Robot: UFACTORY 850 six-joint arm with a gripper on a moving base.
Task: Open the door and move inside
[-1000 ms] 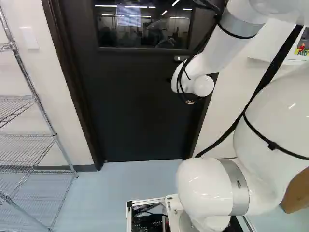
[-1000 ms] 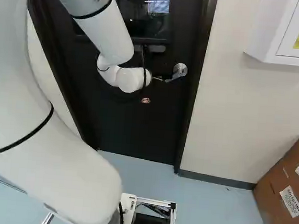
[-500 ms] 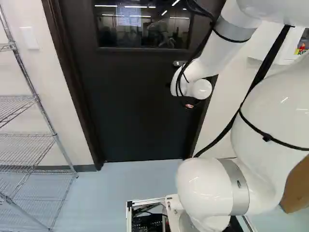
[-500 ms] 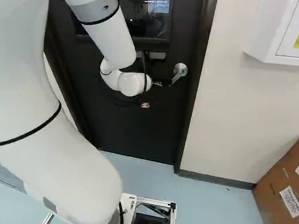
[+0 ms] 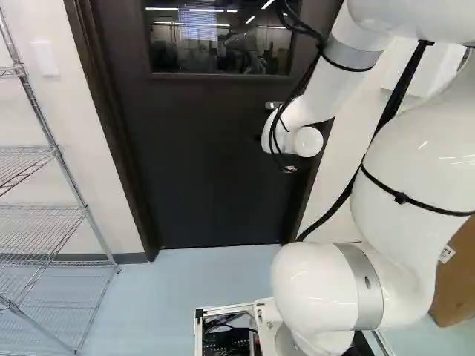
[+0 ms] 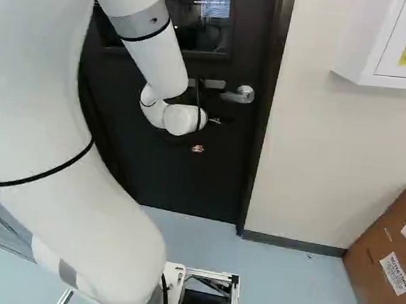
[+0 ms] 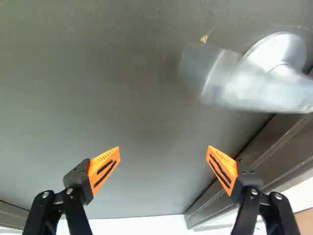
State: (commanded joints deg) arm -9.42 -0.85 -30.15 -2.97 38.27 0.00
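I have one white arm [image 6: 154, 59] here, so its black claw with orange pads [image 7: 164, 148] has to do this job. The claw is wide, with nothing in it. The shiny silver metal door handle [image 6: 243, 94] is ahead of the claw and a bit higher, on the side near the dark door frame [image 6: 272, 73]. Its bar runs nearly flat across the door, from the round plate toward the middle. The two fingers are spread along about that same line, so I think I should go up and toward the frame, then press the bar down from above. If I come in too low, I may just bump it from below.

The tall black door [image 6: 186, 179] is flat and shut. The floor [image 5: 185, 282] is pale blue. A silver wire shelf [image 5: 37, 210] stands at the left of the left base view, and a brown cardboard box [image 6: 372, 245] sits at the right of the right base view.
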